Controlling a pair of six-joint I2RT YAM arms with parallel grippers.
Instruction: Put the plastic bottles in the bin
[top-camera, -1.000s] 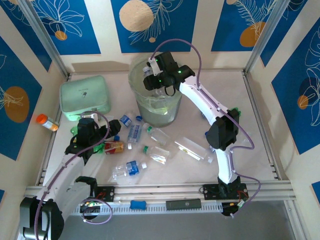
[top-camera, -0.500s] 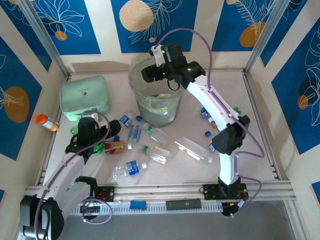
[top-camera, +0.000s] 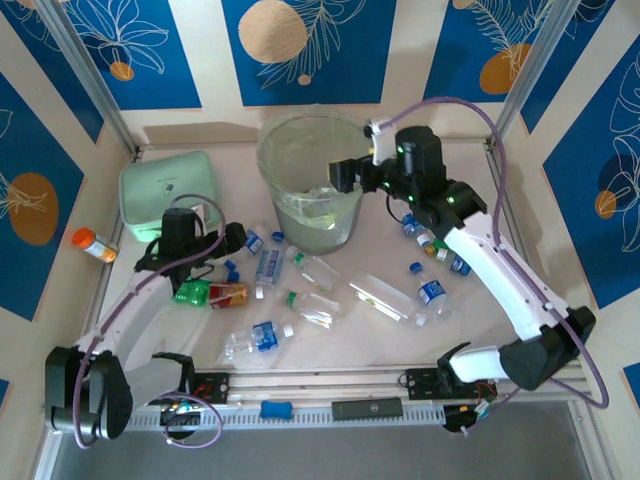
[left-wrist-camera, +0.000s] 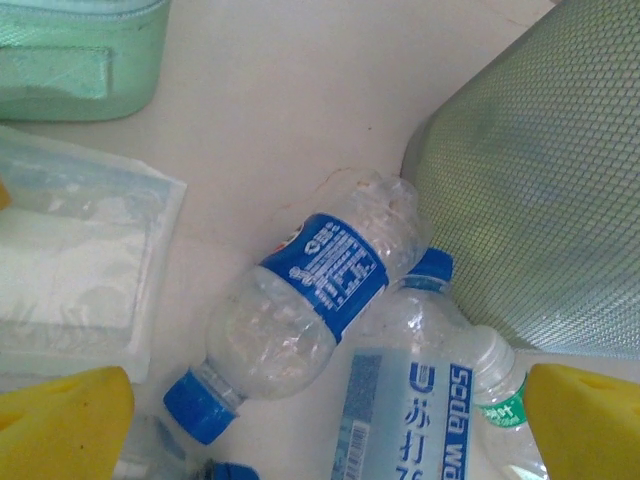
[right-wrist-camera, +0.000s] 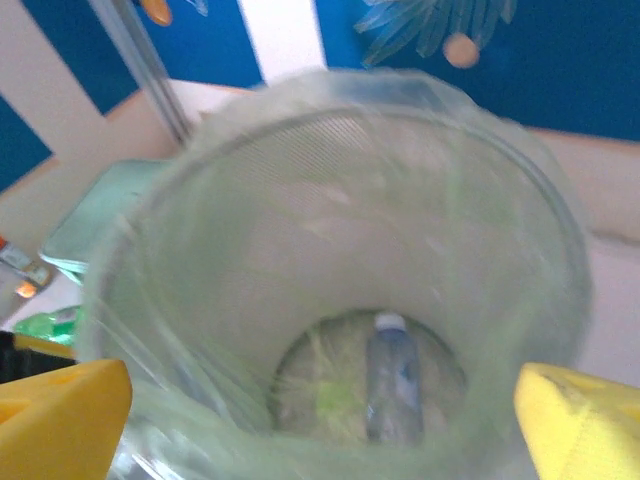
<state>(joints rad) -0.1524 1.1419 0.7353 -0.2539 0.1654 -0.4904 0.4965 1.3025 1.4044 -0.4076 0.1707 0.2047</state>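
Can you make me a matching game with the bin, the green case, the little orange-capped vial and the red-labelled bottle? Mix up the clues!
Things:
1. bin
2. zip case
3. vial
4. red-labelled bottle

Clues:
A. mint green, far left on the table
B. lying beside a green bottle
C. a bottle lies at its bottom
D. orange cap, furthest left of all

Pairs: 1-C, 2-A, 3-D, 4-B

Right jaws opened, swung right; bottle (right-wrist-camera: 392, 385) dropped into bin (top-camera: 275, 160).

Robot lab cell, aluminium-framed patterned walls (top-camera: 320, 60)
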